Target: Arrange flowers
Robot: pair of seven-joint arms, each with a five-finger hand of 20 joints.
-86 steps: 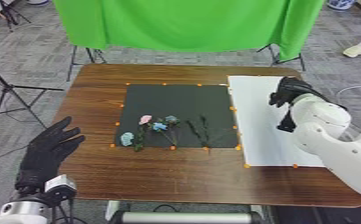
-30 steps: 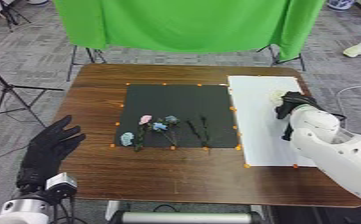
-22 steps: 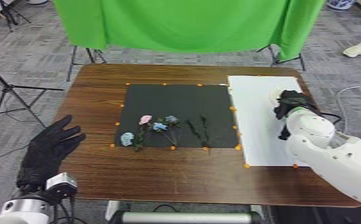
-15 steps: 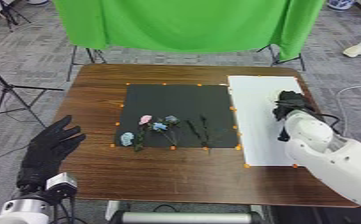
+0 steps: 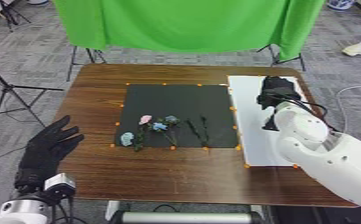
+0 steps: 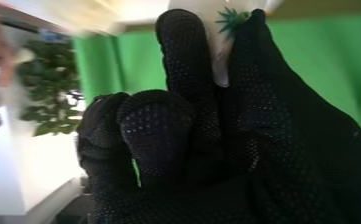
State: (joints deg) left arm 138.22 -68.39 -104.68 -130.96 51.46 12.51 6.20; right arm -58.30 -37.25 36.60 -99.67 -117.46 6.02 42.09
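Lying on the black mat (image 5: 176, 100), head view: four flower heads, one pink, three blue, plus two dark green stems.
Pink flower (image 5: 145, 119), one: left part of the mat, towards its near edge.
Pale blue flower (image 5: 127, 139), one: beside the mat's near left corner.
Other blue flowers, two: one (image 5: 160, 126) between the pink flower and the mat's middle, the second (image 5: 171, 119) just beyond it, beside it on the right.
Green stems (image 5: 194, 131), two: side by side, right of the blue flowers, running towards the near edge.
White sheet (image 5: 256, 150), one: right of the mat, on the brown table (image 5: 159, 175).
Left hand (image 5: 48, 150): by the table's left edge, fingers spread and pointing forward.
Right hand (image 5: 278, 89): over the far half of the white sheet, arm slanting in across the table's near right corner.
Right hand, right wrist view: thumb and a finger pinching a pale flower (image 6: 214, 30) with a spiky green part; other fingers bent.
Backdrop: green cloth (image 6: 323, 55) behind the hand.
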